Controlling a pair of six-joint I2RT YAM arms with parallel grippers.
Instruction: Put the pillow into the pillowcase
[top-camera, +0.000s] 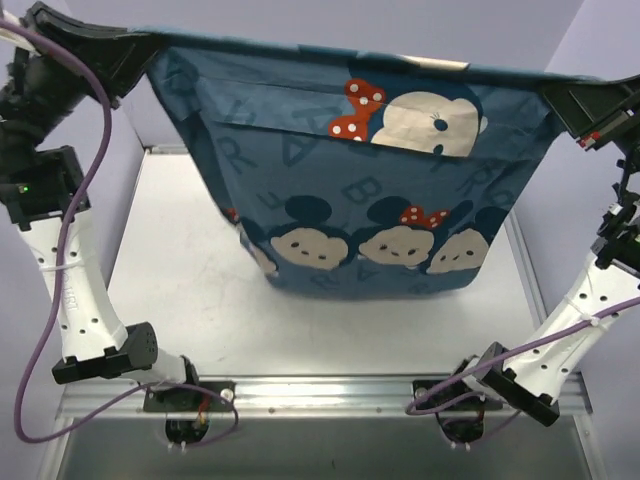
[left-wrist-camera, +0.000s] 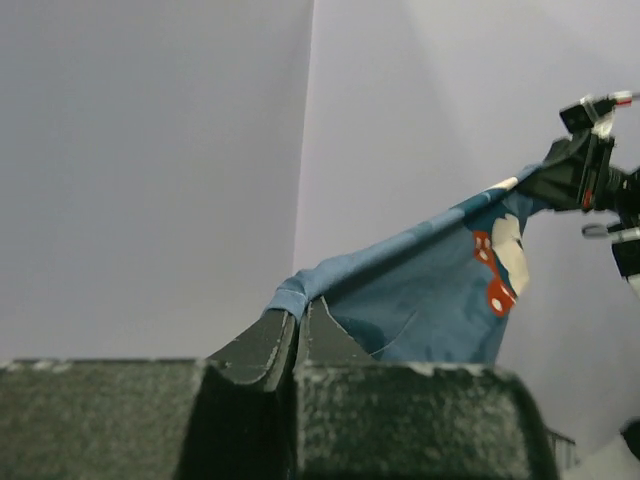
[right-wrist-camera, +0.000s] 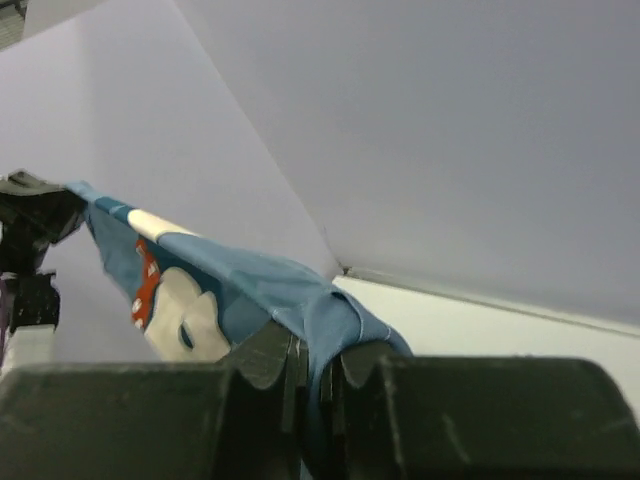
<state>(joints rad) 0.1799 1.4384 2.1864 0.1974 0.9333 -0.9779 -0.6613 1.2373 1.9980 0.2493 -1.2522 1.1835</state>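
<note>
Top external view puts the pillowcase (top-camera: 350, 180) hanging from 11 to 2 o'clock, stretched taut above the table (top-camera: 180, 300). It hangs flat, so the pillow is probably not inside, and the pale strip (top-camera: 432, 63) at the top hem is only part of the print. Your left gripper (top-camera: 150, 45) and right gripper (top-camera: 550, 85) are each clenched on a top corner of cloth. Those pinches are thin: pull wider and a corner may slip, dropping the load. The walls (top-camera: 135, 110) crowd 9 and 3 o'clock; free room lies toward 6 o'clock, down over the table.

This looks like a robotics lab cell, with a white table (top-camera: 190, 290), aluminium mounting rail (top-camera: 330, 392) and plain lavender walls (left-wrist-camera: 150, 160).
</note>
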